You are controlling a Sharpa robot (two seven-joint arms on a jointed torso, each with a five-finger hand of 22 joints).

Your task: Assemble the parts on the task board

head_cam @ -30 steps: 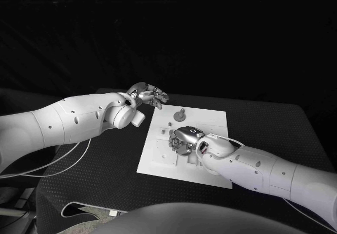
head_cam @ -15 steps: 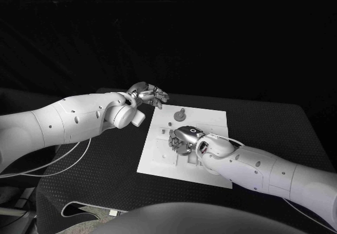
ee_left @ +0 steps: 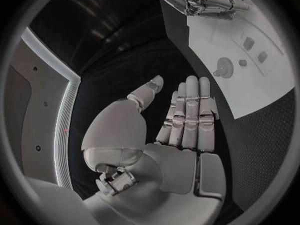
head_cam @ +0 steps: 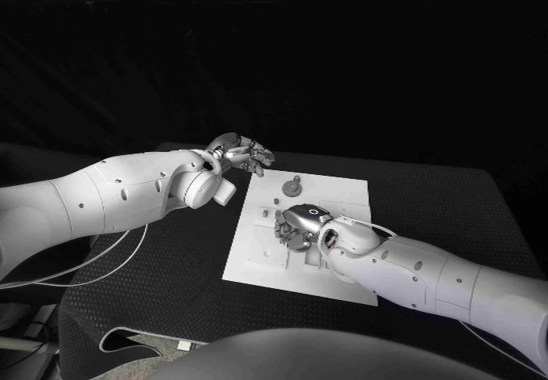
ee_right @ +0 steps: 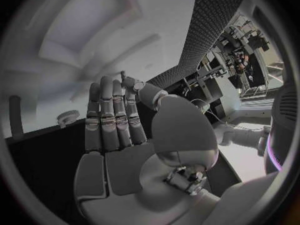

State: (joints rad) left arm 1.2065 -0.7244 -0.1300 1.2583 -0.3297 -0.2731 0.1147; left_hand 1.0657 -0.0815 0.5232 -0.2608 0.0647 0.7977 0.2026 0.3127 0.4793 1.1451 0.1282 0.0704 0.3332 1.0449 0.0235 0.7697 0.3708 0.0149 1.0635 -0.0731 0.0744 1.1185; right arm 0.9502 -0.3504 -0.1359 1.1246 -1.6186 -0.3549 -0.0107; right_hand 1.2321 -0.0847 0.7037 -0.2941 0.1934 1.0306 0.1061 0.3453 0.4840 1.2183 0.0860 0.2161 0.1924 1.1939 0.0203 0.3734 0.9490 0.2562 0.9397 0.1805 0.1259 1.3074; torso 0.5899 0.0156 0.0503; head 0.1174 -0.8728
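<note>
The right hand (head_cam: pixel 299 226) is seen low over the task board (head_cam: pixel 343 195), its grasp not discernible, while the left hand (head_cam: pixel 242 153) is held empty, fingers extended, beyond the board's corner.

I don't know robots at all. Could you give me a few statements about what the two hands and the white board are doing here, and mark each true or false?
1. The right hand is over the task board. True.
2. The left hand grips a part. False: its fingers are straight and hold nothing.
3. The left hand is beyond the board's far left corner, over the black table. True.
4. The round part sits under the right hand. False: it lies apart, near the board's far edge.
</note>
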